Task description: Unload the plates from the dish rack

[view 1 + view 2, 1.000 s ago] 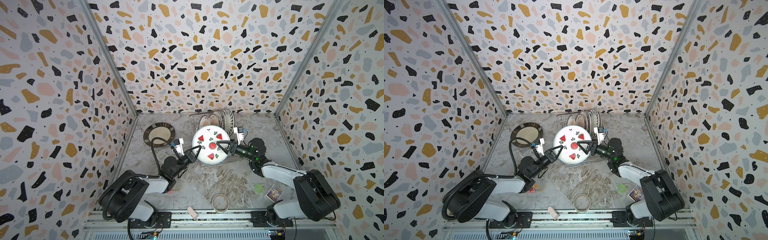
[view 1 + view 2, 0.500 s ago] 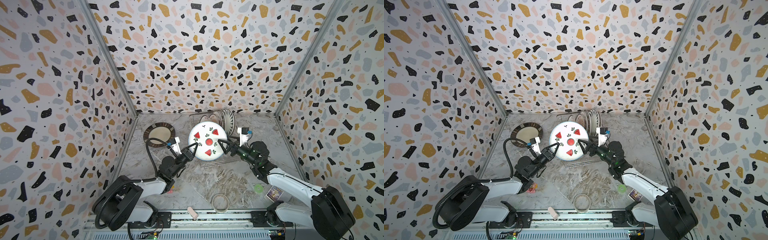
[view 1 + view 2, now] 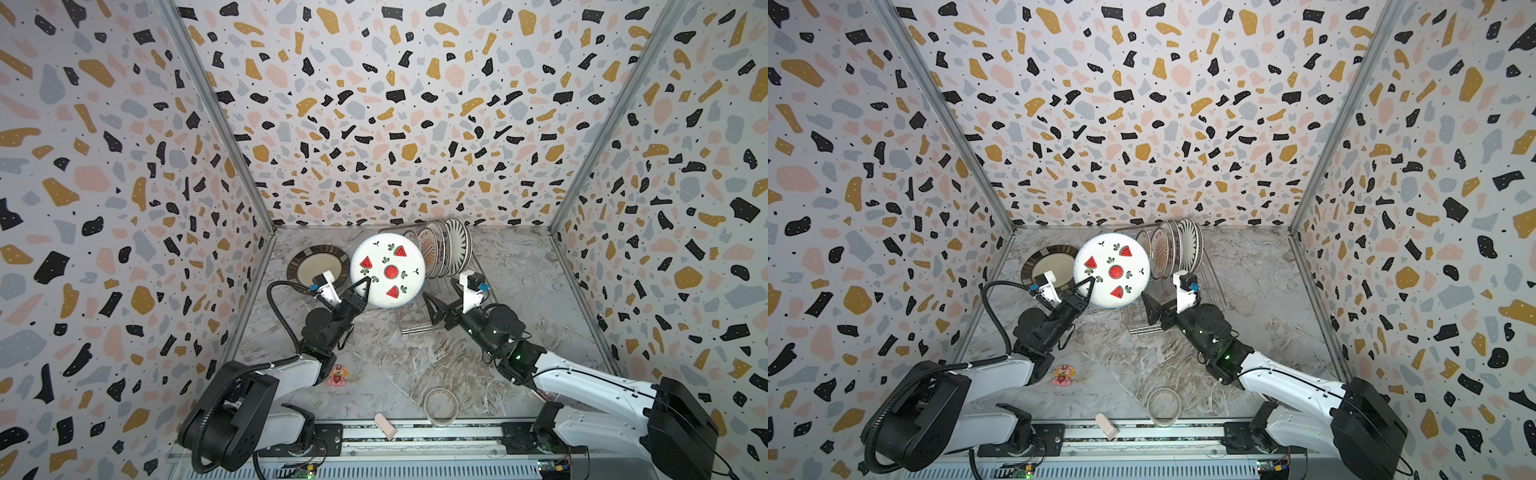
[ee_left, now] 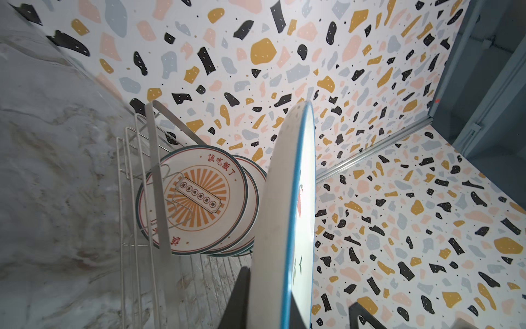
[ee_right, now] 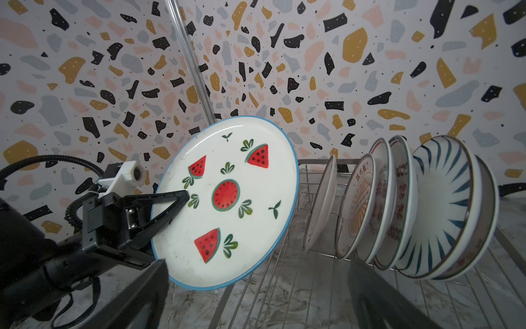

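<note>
The left tool point(image 3: 361, 289) is clamped nearly shut on the lower rim of the watermelon plate point(image 3: 387, 270), one finger across its printed face. It carries the plate alone, tilted up and clear of the surface point(image 3: 415, 365). A second ago the right tool point(image 3: 432, 305) straddled that plate at its 3 o'clock edge. It is now spread wide and empty, and has backed off toward 4 o'clock over the near end of the dish rack point(image 3: 415, 330). The handover looks complete. Several remaining plates point(image 3: 444, 249) stand in the rack at 1 o'clock. A dark-rimmed plate point(image 3: 311, 268) lies flat at 9 o'clock, the likely set-down spot.
</note>
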